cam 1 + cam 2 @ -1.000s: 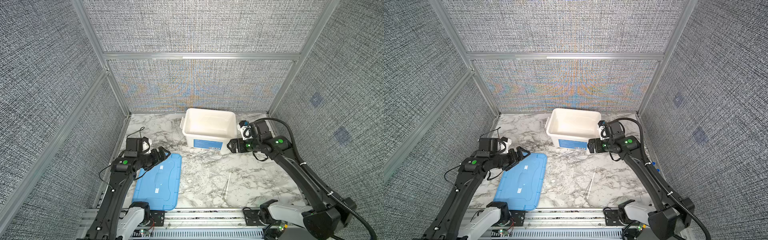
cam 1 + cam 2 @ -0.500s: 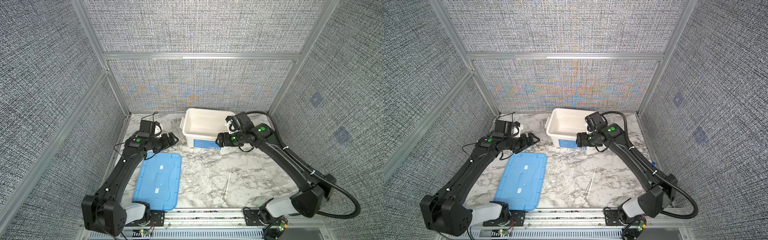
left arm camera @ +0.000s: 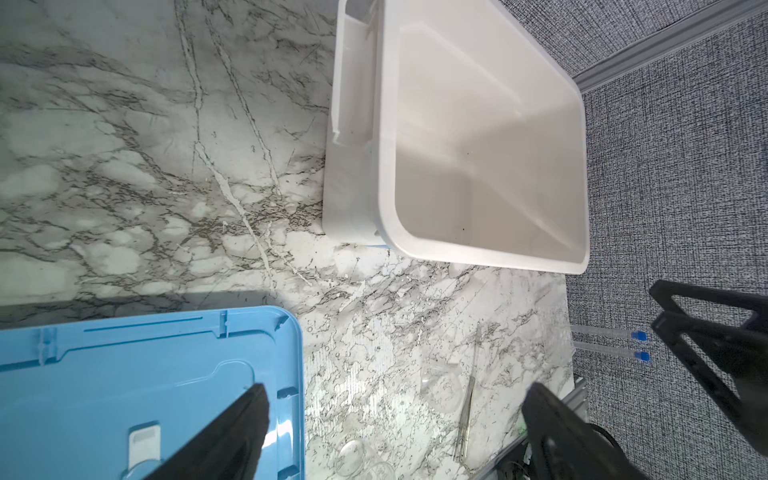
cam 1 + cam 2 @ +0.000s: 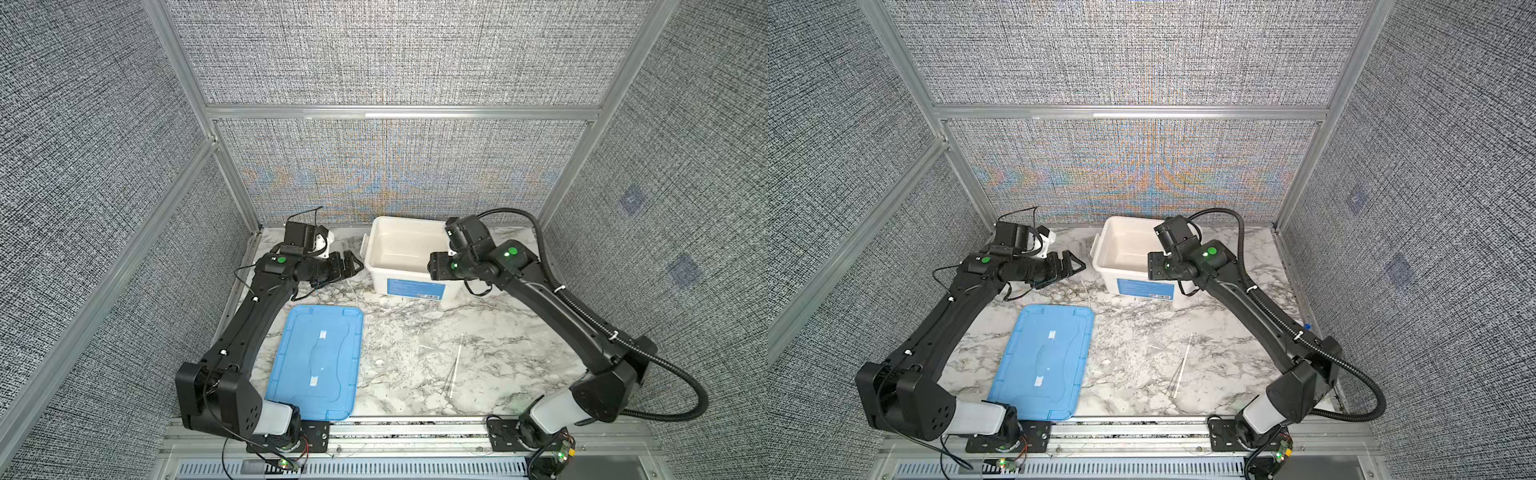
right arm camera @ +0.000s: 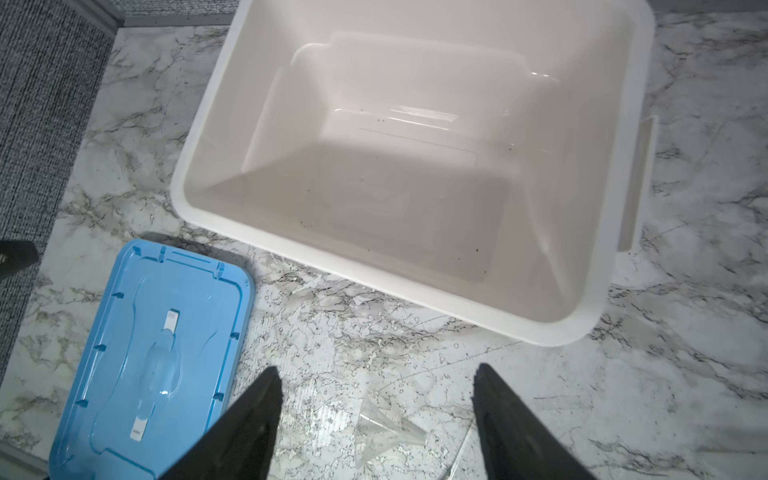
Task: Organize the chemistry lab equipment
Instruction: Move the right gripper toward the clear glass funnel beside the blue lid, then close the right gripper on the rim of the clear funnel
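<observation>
Both arms are matte black with boxy links: left arm (image 4: pixel 257 316), right arm (image 4: pixel 552 311). There's a round green light (image 4: pixel 281 260) near each wrist. Each base has a pale grey-white motor housing (image 4: pixel 274 419). The right arm carries a thick ribbed black hose (image 4: pixel 685 399), held with white zip ties (image 4: pixel 560 288). The left arm has thin loose black wires (image 4: pixel 245 274). A black wrist camera box (image 4: pixel 301 235) sits on a white bracket. The left end effector (image 4: pixel 353 266) and right end effector (image 5: pixel 378 370) have black tapering fingers with hollow triangular frames. The black base plates (image 4: pixel 316 434) have screws.
</observation>
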Robot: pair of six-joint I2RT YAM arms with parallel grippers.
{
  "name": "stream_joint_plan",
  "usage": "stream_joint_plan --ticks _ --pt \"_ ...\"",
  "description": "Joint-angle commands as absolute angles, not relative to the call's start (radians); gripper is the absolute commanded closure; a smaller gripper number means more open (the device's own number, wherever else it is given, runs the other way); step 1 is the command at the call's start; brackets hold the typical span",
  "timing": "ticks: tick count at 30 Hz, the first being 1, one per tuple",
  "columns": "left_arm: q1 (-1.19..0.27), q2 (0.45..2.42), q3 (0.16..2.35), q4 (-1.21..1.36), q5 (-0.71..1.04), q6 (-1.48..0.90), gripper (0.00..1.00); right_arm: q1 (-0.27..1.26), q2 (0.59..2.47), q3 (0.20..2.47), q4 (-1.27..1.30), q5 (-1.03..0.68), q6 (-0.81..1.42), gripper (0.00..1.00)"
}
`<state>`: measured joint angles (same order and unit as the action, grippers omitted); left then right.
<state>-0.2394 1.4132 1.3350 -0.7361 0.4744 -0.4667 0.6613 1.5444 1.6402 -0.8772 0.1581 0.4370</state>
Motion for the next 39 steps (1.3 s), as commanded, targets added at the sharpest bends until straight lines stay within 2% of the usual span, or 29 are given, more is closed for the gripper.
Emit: stream_joint_plan --ticks 1,7,11,19,23,27,34,39 --pt "-0.236 1.412 1.332 -0.771 0.368 -0.433 0.03 0.727 1.547 1.641 -0.819 0.197 0.355 0.29" --pt "-0.213 1.411 1.336 -0.792 0.240 -0.487 0.01 0.840 1.562 1.628 -0.818 0.120 0.291 0.29" --pt "-0.188 1.395 1.362 -0.815 0.076 -0.476 0.01 0.901 1.581 1.619 -0.826 0.055 0.245 0.29" --pt "-0.125 1.329 1.286 -0.729 0.043 -0.531 0.01 0.971 1.640 1.516 -0.853 -0.119 0.164 0.31" --pt "-0.119 1.329 1.268 -0.681 0.077 -0.600 0.01 0.991 1.683 1.480 -0.851 -0.139 0.131 0.32" --pt "-0.119 1.340 1.270 -0.625 0.174 -0.635 0.01 1.013 1.741 1.444 -0.807 -0.175 0.139 0.38" --pt "-0.120 1.332 1.282 -0.645 0.251 -0.632 0.01 1.045 1.848 1.434 -0.767 -0.117 0.185 0.42" --pt "-0.119 1.331 1.250 -0.630 0.298 -0.640 0.01 1.047 1.927 1.471 -0.779 -0.096 0.187 0.55"
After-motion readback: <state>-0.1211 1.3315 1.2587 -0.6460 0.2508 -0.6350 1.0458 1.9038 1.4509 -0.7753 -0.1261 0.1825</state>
